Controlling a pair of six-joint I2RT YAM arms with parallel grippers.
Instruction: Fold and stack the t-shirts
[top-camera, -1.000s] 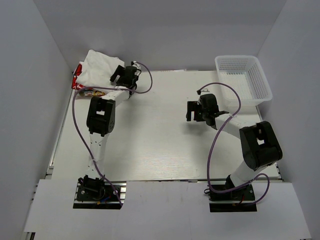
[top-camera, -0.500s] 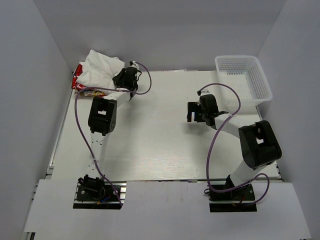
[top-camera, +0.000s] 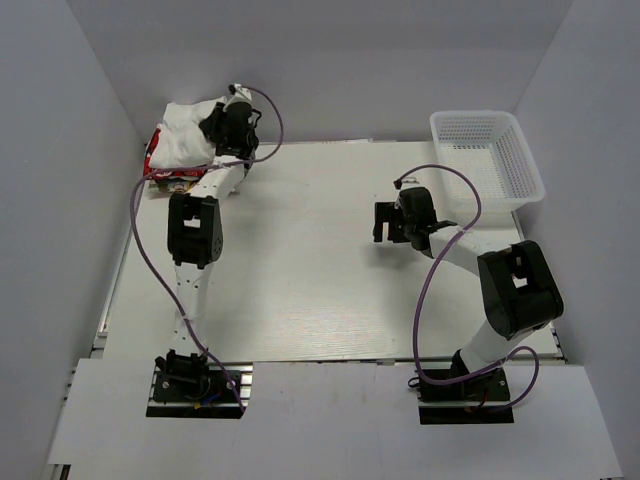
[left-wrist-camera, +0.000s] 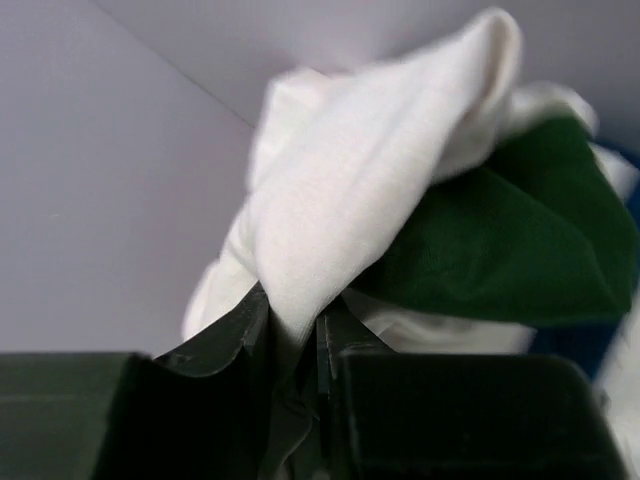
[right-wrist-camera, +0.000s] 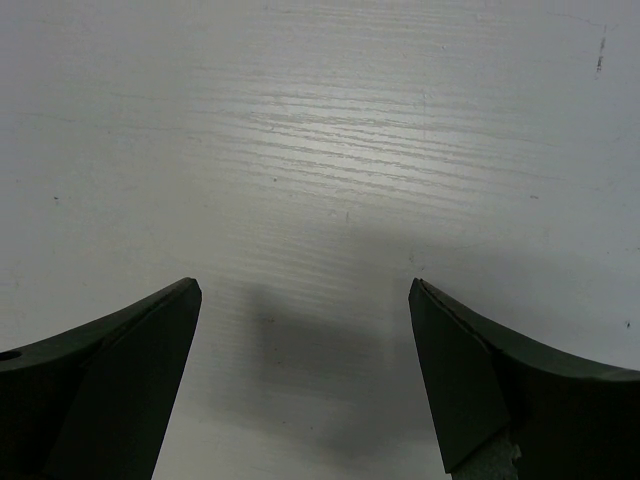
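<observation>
The left gripper (left-wrist-camera: 293, 320) was pinched narrow on a fold of the white tee (left-wrist-camera: 350, 190), the cloth squeezed between its 2 fingers and rising out of them in a thick bunch. The tee's green sleeve (left-wrist-camera: 500, 240) hung just beside that bunch, to the right in the wrist view. From above, the gripper sat over the tee at the table's (top-camera: 300, 290) far left corner, with the tee heaped on the stack (top-camera: 165, 178) of folded tees, whose red print showed at the near edge.

The right gripper (right-wrist-camera: 305, 290) had its jaws wide apart with nothing between them, hovering above bare table, near the basket (top-camera: 525, 165).

1 second before, the left gripper was spread wide at the right edge of the tee, which lay flatter and broader. Since then it had closed on the cloth and moved toward the far corner, and the tee had bunched up beneath it. The right arm had not moved.
</observation>
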